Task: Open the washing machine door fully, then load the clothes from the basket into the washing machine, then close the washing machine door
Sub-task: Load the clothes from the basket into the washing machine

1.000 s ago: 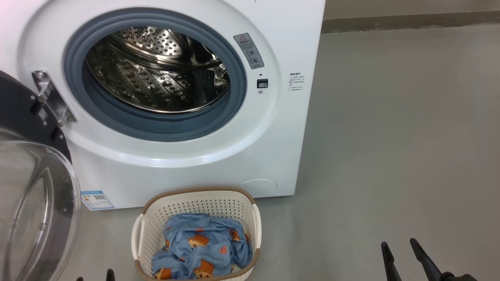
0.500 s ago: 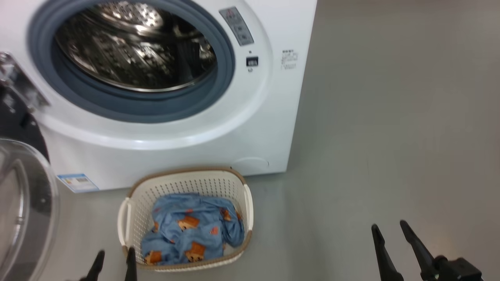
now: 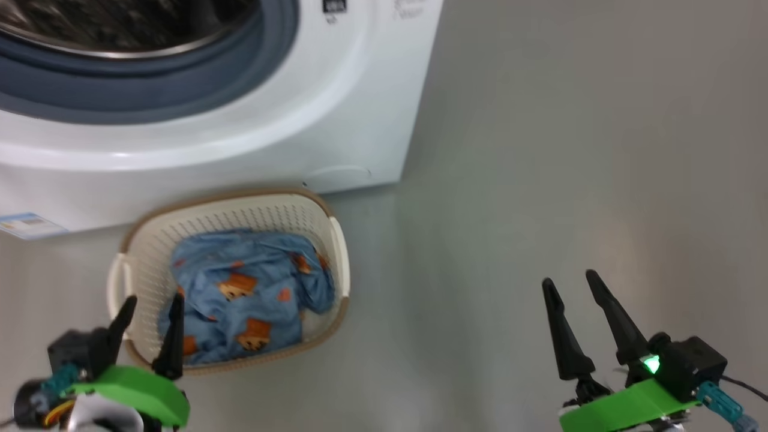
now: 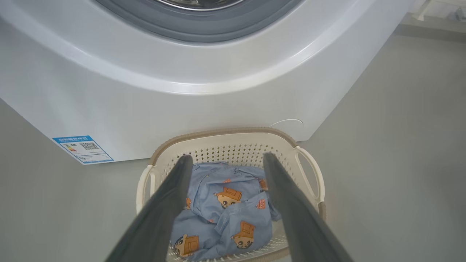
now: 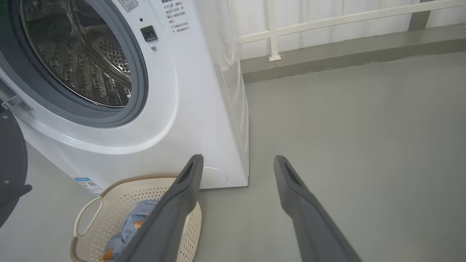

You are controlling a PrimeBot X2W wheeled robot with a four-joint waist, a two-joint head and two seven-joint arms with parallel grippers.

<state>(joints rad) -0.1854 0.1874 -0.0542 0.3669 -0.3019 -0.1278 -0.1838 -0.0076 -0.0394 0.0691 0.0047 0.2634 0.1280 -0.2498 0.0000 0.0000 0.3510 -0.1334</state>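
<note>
The white washing machine (image 3: 240, 120) stands with its mouth uncovered, and the steel drum (image 5: 83, 54) shows inside the grey gasket. The washing machine door (image 5: 11, 163) is swung out to the left; a dark part of its rim shows in the right wrist view. On the floor in front sits the cream basket (image 3: 240, 207) holding the blue bear-print clothes (image 3: 246, 294). My left gripper (image 3: 153, 306) is open above the basket's near left rim, its fingers framing the clothes (image 4: 225, 214). My right gripper (image 3: 570, 279) is open over bare floor, well to the right of the basket (image 5: 109, 203).
Grey floor (image 3: 570, 150) spreads out to the right of the machine. A low ledge (image 5: 346, 51) and a white railing (image 5: 271, 32) run along the back. A blue label sticker (image 4: 83, 149) marks the machine's lower left front.
The head camera has tilted down, so machine and basket slid up and left in view. Both grippers show higher and more fully, the left one now over the basket's near rim.
</note>
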